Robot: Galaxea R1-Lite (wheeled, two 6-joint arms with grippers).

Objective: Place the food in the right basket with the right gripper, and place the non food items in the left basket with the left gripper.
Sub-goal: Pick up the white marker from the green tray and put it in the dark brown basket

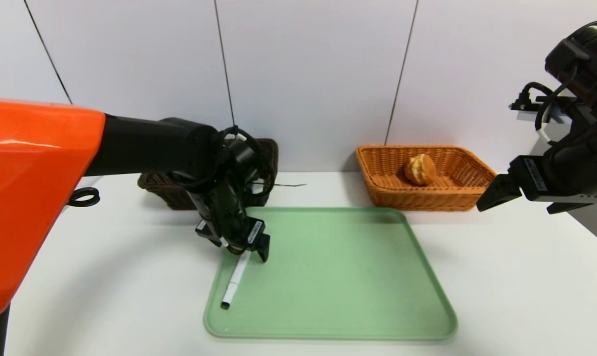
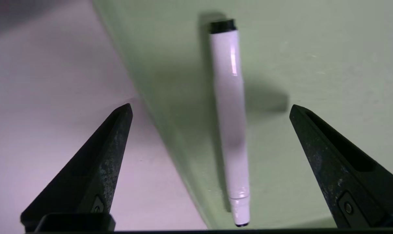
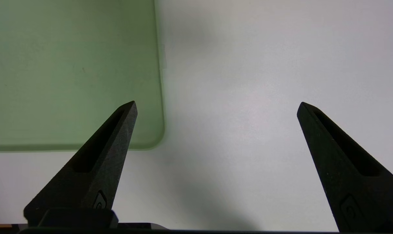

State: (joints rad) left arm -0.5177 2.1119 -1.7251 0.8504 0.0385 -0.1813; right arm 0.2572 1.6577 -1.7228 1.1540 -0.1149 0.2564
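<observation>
A white marker (image 1: 234, 281) with a black cap lies on the left part of the green tray (image 1: 338, 277). My left gripper (image 1: 248, 251) hangs low over the marker's far end, open. In the left wrist view the marker (image 2: 230, 123) lies lengthwise between the spread fingers of the left gripper (image 2: 210, 106), touching neither. A round bread puff (image 1: 420, 169) rests in the orange right basket (image 1: 456, 190). The dark brown left basket (image 1: 266, 153) stands behind my left arm, mostly hidden. My right gripper (image 1: 514, 208) hovers open and empty at the right, beside the orange basket.
In the right wrist view the right gripper (image 3: 216, 103) is over bare white table (image 3: 248, 65), next to a corner of the tray (image 3: 69, 81). A white wall stands just behind both baskets. The white table (image 1: 501, 277) stretches right of the tray.
</observation>
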